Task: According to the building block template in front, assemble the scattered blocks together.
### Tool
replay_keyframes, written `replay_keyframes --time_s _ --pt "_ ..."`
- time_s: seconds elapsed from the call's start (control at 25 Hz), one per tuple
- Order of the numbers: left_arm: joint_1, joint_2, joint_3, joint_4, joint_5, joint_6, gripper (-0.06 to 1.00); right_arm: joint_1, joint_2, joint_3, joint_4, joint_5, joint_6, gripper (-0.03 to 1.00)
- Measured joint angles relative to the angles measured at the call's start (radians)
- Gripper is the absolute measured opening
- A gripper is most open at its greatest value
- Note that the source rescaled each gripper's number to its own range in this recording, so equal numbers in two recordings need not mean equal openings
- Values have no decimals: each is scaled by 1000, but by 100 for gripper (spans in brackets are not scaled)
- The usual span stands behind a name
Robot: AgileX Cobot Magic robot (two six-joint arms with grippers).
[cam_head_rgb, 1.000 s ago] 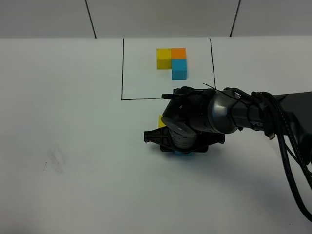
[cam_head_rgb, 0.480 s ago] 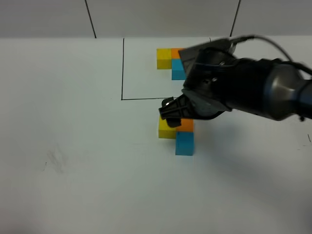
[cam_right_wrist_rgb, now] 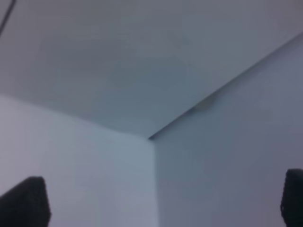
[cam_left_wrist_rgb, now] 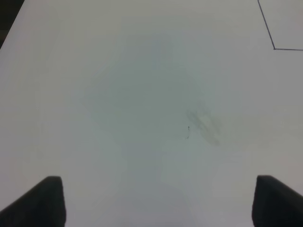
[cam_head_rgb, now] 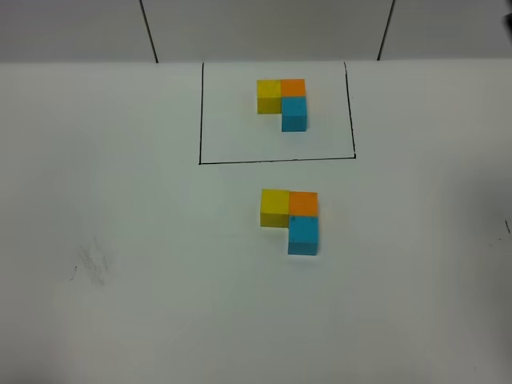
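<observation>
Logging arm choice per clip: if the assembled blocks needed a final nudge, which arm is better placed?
Neither clearly. The scattered blocks already copy the building block template. Both arms are out of the overhead view; the left gripper hangs open over bare table, the right gripper faces a wall.

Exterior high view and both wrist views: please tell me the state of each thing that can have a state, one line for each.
scattered blocks: joined in an L, flat on the table, outside the frame.
building block template: joined L, inside the black frame.
left gripper: open, empty.
right gripper: open, empty.
</observation>
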State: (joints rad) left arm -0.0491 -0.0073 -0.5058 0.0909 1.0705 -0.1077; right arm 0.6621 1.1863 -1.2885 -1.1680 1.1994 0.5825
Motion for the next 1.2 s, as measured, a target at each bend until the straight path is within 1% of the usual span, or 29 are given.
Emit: replay_keyframes --time_s 0.08,0.2,0.28,0.36,0.4,0.44,0.52,0.64,0.8,0.92,1.04,1.08,1.2 --pt "0 0 0 0 0 0 69 -43 -108 0 -55 -1 -75 99" --pt "0 0 0 0 0 0 69 -82 -273 0 -96 0 -200 99" --pt "0 0 0 0 0 0 69 -85 -384 0 -86 2 -274 99" --pt "0 0 0 0 0 0 69 -86 -513 -1 -30 7 -335 99" --pt "0 0 0 0 0 0 69 -87 -566 -2 11 10 -359 99" --pt "0 0 0 0 0 0 69 -87 -628 -2 73 13 -393 99" --pt "0 0 0 0 0 0 69 -87 -743 -3 204 17 -458 99" --pt "0 0 0 0 0 0 69 -87 -882 -3 422 23 -521 99" --pt "0 0 0 0 0 0 69 -104 -985 43 688 26 -591 99" --pt "0 0 0 0 0 0 69 -154 -1001 136 833 26 -633 98" --pt "0 0 0 0 0 0 69 -223 -1018 255 952 14 -678 97" --pt "0 0 0 0 0 0 69 -247 -1029 295 987 -5 -690 96" --pt "0 0 0 0 0 0 69 -313 -1066 400 1064 -105 -709 96"
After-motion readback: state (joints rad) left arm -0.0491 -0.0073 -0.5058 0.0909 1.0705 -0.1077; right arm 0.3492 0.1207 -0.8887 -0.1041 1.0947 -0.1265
